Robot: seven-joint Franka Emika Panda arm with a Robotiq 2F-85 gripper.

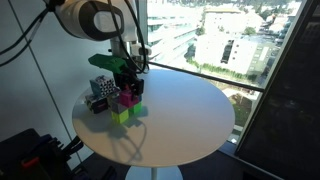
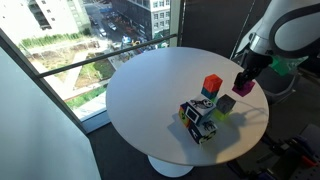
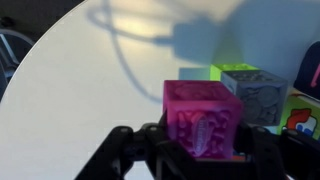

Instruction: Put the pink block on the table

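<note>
Half the job looks done: the gripper (image 3: 203, 138) is clenched on the pink block (image 3: 203, 118), holding it near the yellow-green cube (image 3: 226, 70) and a grey cube (image 3: 255, 95), apparently clear of the table (image 3: 80, 90). Still to do: lower it onto bare tabletop and let go. It is a small magenta cube (its faces look mottled in the wrist view).
</note>
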